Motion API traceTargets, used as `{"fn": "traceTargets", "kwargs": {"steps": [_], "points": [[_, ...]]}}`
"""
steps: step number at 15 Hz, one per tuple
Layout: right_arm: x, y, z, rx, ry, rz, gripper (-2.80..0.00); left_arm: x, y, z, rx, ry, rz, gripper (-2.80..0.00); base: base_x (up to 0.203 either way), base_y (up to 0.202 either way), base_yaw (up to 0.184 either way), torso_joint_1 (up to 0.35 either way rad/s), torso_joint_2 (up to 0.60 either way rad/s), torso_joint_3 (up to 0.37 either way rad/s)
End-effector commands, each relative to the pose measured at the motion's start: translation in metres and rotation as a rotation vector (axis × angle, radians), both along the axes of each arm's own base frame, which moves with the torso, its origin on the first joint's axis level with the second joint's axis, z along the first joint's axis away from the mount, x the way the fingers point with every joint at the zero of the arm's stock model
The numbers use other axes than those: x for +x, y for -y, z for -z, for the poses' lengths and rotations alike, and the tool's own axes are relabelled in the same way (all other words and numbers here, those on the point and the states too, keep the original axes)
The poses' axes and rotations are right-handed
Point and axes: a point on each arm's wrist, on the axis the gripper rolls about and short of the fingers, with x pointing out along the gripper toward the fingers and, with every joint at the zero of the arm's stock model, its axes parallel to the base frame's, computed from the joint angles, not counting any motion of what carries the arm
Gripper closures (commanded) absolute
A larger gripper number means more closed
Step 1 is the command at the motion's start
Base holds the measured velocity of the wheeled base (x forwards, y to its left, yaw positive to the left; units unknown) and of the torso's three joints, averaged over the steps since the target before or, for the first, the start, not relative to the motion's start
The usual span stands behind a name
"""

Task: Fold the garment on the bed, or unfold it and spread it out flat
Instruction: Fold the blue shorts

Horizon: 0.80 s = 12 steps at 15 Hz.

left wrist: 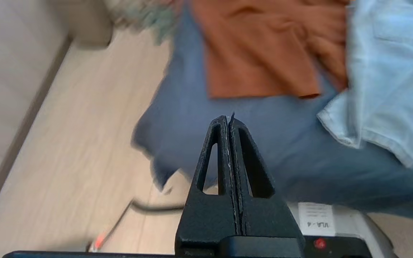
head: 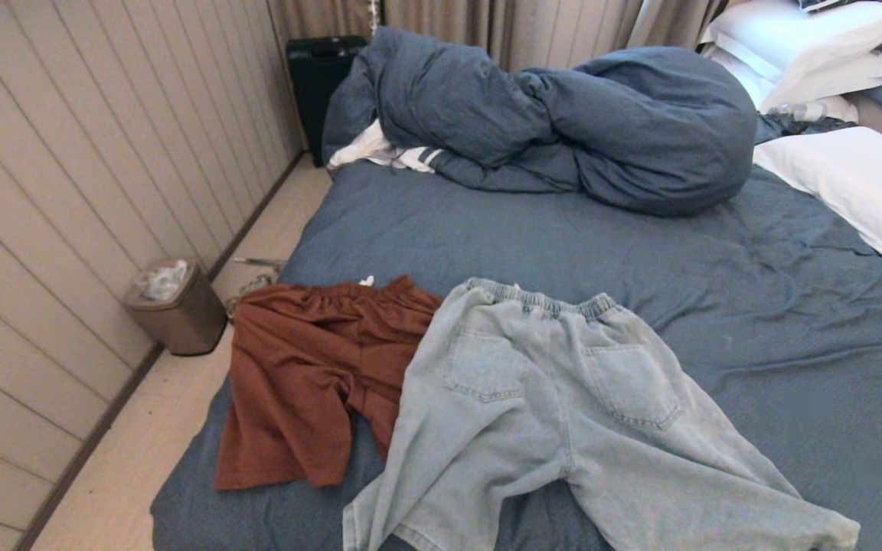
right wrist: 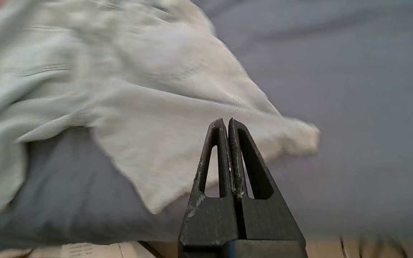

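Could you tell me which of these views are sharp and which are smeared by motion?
Head view: sharp throughout, evenly lit, with the jeans and rust shorts crisp on the bed. Left wrist view: the shut left hand is sharp, while floor and fabric behind it are smeared. Right wrist view: the shut right hand is crisp, the denim and sheet blurred.

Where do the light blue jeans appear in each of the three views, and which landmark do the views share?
Head view: the light blue jeans lie spread in the lower centre, waistband away from the robot, overlapping the rust shorts.
Left wrist view: along the right edge, beside the shorts.
Right wrist view: filling the upper left, one leg hem just beyond the shut right gripper.
Shared landmark: the blue sheet.
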Motion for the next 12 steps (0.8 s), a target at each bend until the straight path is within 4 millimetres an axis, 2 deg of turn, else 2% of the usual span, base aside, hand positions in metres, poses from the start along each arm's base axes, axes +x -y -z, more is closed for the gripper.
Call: {"fn": "traceTargets", "kwargs": {"steps": [1,3,5,12], "points": [[-0.007,-0.001,0.003,-0.011,0.061,-0.056,0.00,0.002,0.000,0.015,0.035,0.032,-0.014,0.00,0.000,0.000,0.000,0.000,0.00,0.000],[-0.006,-0.001,0.006,0.007,0.059,-0.069,0.00,0.009,-0.001,0.016,0.066,0.128,-0.023,0.00,0.000,0.000,0.000,0.000,0.00,0.000],[-0.003,-0.003,0.010,-0.067,0.066,-0.137,0.00,0.010,0.000,0.017,0.141,0.138,0.002,0.00,0.000,0.000,0.000,0.000,0.00,0.000],[0.000,-0.002,0.012,-0.049,0.116,-0.124,0.00,0.012,-0.001,0.018,0.092,0.183,-0.013,0.00,0.000,0.000,0.000,0.000,0.00,0.000]]}}
